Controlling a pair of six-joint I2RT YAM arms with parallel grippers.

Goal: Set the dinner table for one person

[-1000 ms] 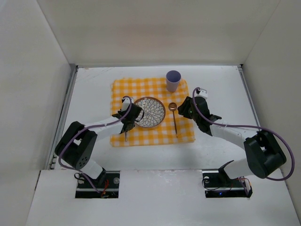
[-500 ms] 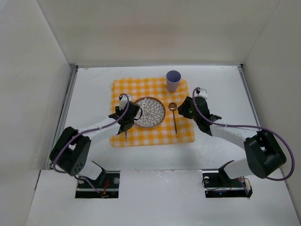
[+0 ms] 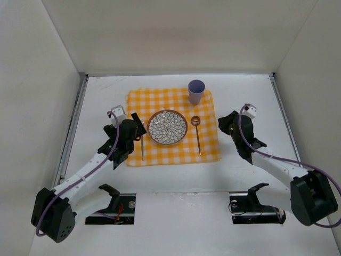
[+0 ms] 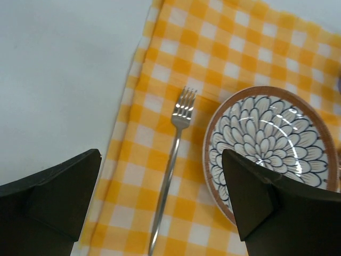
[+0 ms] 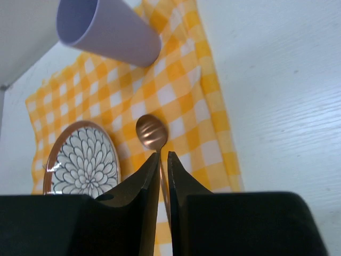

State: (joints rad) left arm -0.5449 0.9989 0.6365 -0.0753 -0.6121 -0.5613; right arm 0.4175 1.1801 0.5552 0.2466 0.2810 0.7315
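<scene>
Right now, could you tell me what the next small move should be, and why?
Probably pull the left hand and right hand back toward the near edge: both hold nothing, the fork lies left of the plate, the spoon right of it, the cup farther back on the cloth, so the setting looks done.

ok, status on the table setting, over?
Left tool open, right tool shut, both empty. Silver metal fork, patterned round plate, copper spoon, lilac cup laid on yellow checked cloth on white table. Nothing in the way.

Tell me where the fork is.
In the top view, the fork lies on the checked cloth, just left of the plate and not touching it.
</scene>
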